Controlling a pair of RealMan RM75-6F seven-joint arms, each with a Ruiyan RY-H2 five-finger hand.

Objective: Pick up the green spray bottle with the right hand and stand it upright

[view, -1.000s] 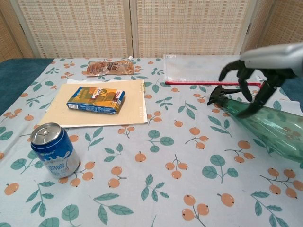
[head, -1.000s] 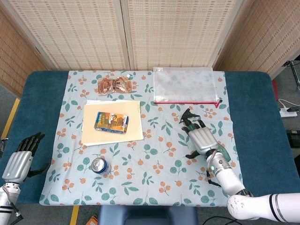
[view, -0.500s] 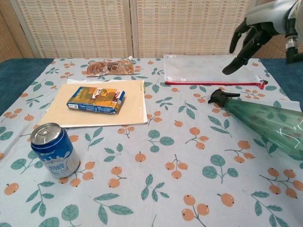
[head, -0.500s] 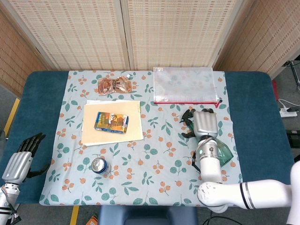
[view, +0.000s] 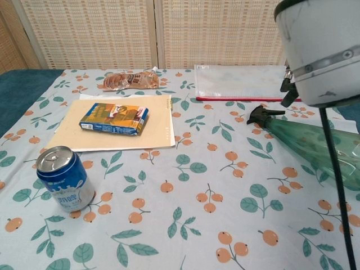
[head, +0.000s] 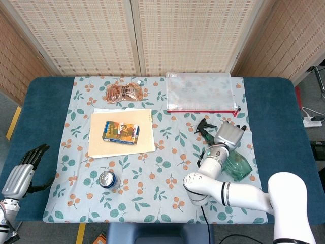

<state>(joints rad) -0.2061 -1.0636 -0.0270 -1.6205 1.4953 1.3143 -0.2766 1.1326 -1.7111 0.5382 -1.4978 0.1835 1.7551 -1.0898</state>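
the green spray bottle (view: pixel 315 143) lies on its side at about four o'clock on the tablecloth (head: pixel 152 188), its black nozzle pointing toward the zip pouch (head: pixel 200 92) at one o'clock. your right hand (head: pixel 229 135) hangs above the bottle's neck end, not gripping it; in the chest view the arm blocks the hand, so you cannot tell how the fingers are set, with only a dark cable plug at the wrist showing. judging by this, you are in the approach step and nothing is lifted yet. next you need to bring the hand down around the body of the bottle, close on it firmly, then tip it onto its base. your left hand (head: pixel 23 170) idles at eight o'clock off the cloth, fingers apart, holding nothing. the cloth covers a blue table (head: pixel 45 101), with woven screens (head: pixel 137 35) behind.
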